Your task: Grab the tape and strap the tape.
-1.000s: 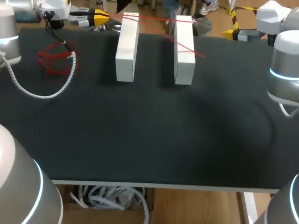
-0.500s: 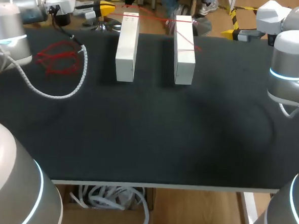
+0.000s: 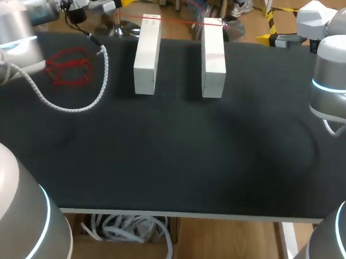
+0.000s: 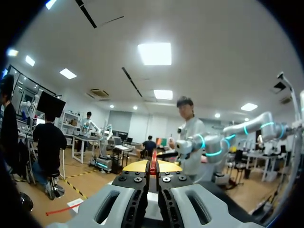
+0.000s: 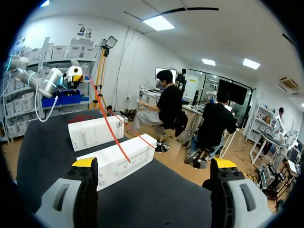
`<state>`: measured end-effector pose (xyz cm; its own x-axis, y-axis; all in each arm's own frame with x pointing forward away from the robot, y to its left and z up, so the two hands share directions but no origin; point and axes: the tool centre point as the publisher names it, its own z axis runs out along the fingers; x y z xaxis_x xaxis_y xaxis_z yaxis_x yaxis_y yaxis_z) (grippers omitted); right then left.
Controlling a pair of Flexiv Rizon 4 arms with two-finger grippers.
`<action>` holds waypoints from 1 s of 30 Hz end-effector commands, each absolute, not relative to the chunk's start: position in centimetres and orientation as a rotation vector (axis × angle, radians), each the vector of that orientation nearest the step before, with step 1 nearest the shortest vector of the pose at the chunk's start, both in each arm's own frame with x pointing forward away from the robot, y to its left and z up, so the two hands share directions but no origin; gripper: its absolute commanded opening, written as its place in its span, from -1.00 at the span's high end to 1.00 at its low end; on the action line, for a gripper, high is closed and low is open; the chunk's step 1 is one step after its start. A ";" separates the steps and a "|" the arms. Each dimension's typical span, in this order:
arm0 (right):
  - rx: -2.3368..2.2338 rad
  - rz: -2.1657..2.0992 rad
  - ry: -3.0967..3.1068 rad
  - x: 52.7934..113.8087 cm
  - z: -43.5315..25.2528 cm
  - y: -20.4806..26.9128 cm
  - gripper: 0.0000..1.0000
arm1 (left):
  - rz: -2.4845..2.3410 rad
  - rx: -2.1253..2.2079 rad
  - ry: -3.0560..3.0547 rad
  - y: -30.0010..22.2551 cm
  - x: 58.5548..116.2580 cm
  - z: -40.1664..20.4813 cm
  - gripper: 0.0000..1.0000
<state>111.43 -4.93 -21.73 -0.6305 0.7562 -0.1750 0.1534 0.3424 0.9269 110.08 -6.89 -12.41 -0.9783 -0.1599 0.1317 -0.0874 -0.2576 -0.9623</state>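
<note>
Lying lengthwise toward the far edge, two white rectangular blocks (image 3: 147, 54) are crossed at their far ends by a thin red tape strand (image 5: 113, 128) running left-right; it is pinched by the left gripper (image 4: 153, 166), far-left; the right gripper (image 5: 154, 163) is spread, empty, far-right.

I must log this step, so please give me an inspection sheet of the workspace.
Surface: black mat, flat.
Job's things: red tape stretched across two white boxes; a red tape tangle lies on the mat.
Clutter: nothing seen.
Grippers: left gripper shut on the red tape; right gripper open, holding nothing.
Cables: white coiled cable from the left arm loops over the mat beside the tangle.
Surroundings: nobody reaches over the mat.
</note>
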 end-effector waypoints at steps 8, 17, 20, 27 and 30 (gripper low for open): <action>0.793 1.291 2.010 111.4 -21.7 -4.9 -1.00 | -2.487 -0.284 1.832 -7.5 109.1 -10.3 1.00; 0.793 1.291 2.010 111.4 -21.7 -4.9 -1.00 | -2.509 -0.292 1.795 -8.0 109.0 -8.4 1.00; 0.793 1.291 2.010 111.4 -21.7 -4.9 -1.00 | -2.502 -0.288 1.780 -8.2 109.1 -7.7 1.00; 0.793 1.291 2.010 111.4 -21.7 -4.9 -1.00 | -2.487 -0.270 1.774 -8.7 109.3 -6.8 1.00; 0.793 1.291 2.010 111.4 -21.7 -4.9 -1.00 | -2.501 -0.280 1.772 -8.8 109.5 -6.4 1.00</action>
